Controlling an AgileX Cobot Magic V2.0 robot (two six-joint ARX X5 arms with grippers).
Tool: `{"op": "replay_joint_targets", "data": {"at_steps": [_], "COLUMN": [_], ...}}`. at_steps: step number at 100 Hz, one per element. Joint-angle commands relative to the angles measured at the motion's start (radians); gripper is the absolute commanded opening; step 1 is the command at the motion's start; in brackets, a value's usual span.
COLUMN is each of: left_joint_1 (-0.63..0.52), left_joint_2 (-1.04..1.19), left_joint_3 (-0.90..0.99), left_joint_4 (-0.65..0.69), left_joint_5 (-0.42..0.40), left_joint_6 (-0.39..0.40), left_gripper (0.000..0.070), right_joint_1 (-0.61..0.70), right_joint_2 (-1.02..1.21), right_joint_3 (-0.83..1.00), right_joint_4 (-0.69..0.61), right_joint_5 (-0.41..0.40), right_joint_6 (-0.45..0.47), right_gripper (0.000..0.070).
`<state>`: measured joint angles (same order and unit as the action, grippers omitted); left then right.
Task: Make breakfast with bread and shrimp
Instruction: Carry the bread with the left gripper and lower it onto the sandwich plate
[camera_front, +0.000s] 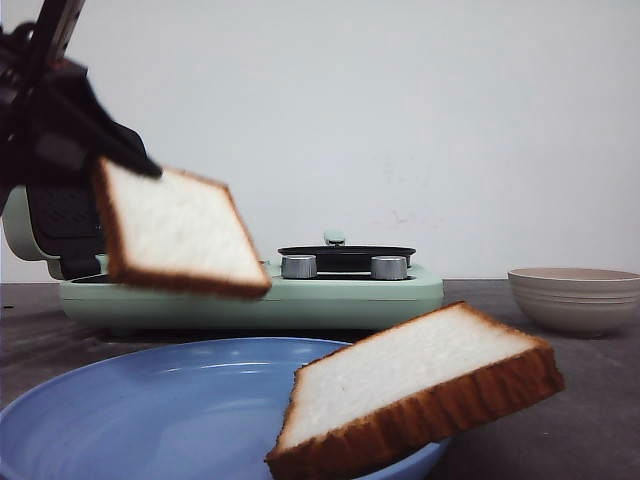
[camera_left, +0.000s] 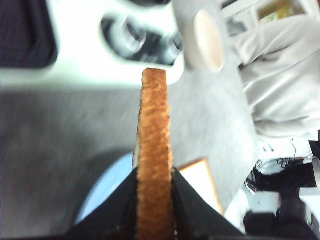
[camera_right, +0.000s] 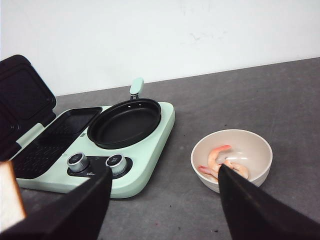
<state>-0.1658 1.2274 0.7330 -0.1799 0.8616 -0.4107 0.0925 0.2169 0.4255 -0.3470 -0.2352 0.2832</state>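
1. Front view shows two bread slices: the lifted slice (camera_front: 178, 232) hangs in the air above the blue plate (camera_front: 120, 410), pinched at its upper corner by the left claw (camera_front: 95, 150).
2. One second slice (camera_front: 415, 395) lies tilted over the plate's rim.
3. One mint-green breakfast maker (camera_right: 100, 145) stands behind, with two knobs (camera_right: 77, 160) and one black pan (camera_right: 125, 122).
4. One beige bowl (camera_right: 250, 145) holds shrimp (camera_right: 220, 155).
5. Right claw (camera_right: 165, 200) hangs empty, fingers spread wide.
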Motion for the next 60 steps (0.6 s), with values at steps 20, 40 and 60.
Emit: {"op": "replay_joint_targets", "data": {"at_steps": [20,40,60], "left_joint_1": [-0.011,-0.047,-0.059], "left_joint_2": [0.002,0.005,0.056], "left_joint_3": [0.139,0.276,0.402], "left_joint_4": [0.148,0.174,0.172], "left_joint_5": [-0.142,-0.36,-0.524], "left_joint_6": [-0.081,-0.038,0.02], "left_gripper": [0.0,0.0,0.0001], "right_joint_1": [0.003,0.003,0.003], "right_joint_2": [0.004,0.004,0.004], "right_joint_3": [0.014,0.014,0.014], "right_joint_4": [0.009,0.009,0.008], "right_joint_5": [0.004,0.005,0.006], "right_joint_6": [-0.023,-0.03,-0.03], "right_gripper": [0.0409,0.0409,0.0409]}}
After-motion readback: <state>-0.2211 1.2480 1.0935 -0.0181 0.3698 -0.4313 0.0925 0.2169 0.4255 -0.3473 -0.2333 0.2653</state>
